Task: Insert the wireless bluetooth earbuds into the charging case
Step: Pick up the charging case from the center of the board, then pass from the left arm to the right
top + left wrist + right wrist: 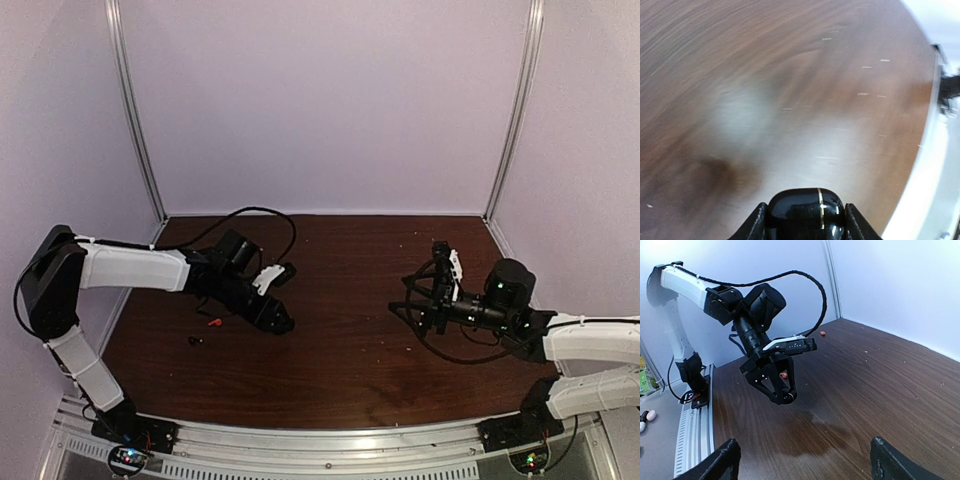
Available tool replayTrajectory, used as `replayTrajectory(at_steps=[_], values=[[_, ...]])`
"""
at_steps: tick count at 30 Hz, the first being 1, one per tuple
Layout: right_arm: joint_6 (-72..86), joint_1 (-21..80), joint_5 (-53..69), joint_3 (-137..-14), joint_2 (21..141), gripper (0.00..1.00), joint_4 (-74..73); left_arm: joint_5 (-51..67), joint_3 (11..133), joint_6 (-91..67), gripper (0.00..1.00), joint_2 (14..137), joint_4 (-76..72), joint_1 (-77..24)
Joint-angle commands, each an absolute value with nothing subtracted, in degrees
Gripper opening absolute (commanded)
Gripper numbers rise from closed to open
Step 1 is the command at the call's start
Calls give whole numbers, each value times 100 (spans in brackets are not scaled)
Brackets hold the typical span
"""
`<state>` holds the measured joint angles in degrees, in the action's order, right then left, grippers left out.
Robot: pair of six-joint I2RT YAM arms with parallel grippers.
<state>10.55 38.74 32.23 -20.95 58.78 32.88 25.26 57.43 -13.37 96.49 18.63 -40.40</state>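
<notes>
**Overhead view.** The left end effector (pixel 280 324) is recorded over the left-centre of the bench (pixel 350 370). The right end effector (pixel 418 290) is over the right-centre, well apart from it, and the two are turned toward each other. What the left one carries cannot be made out from here. This view shows only one of the two red earbuds: it lies on the wood just left of the left end effector. A small black thing is near it, closer to the arm bases. Neither earbud is in the case.

**Left wrist view.** The charging case (pixel 805 212) is shown clamped between the two fingers (pixel 754 226), so the left end effector is closed on it. A glossy black rounded face with a thin gold line across it is turned to the camera. Whether the lid is open cannot be told. The wood beyond is blurred.

**Right wrist view.** The right end effector is seen with its fingers (pixel 725 465) spread wide and nothing between them. The left arm (pixel 715 295) is seen from the side, its tip raised off the wood with a shadow beneath it. A black cable (pixel 810 280) loops over the arm. One red earbud shows behind the left fingers, and the other lies farther back.

**Surface and room.** The bench is dark brown wood grain with a few pale specks. Pale lilac walls (pixel 320 100) close it on three sides, with metal posts (pixel 512 110) at the back corners. A metal rail (pixel 330 440) runs along the near edge.
</notes>
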Motion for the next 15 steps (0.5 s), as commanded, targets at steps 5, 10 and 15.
replayTrajectory(at_steps=[5,10,15], values=[[-483,5284,2625,-2514,5469,87,2354,5096,5721,-1215,23,8917,2290,-4592],[-1495,6225,2070,-2944,5300,83,1241,5812,5840,-1057,23,8878,2286,-5295],[-2121,6998,1877,-3225,5493,78,791,6405,6064,-935,23,9057,2292,-5643]])
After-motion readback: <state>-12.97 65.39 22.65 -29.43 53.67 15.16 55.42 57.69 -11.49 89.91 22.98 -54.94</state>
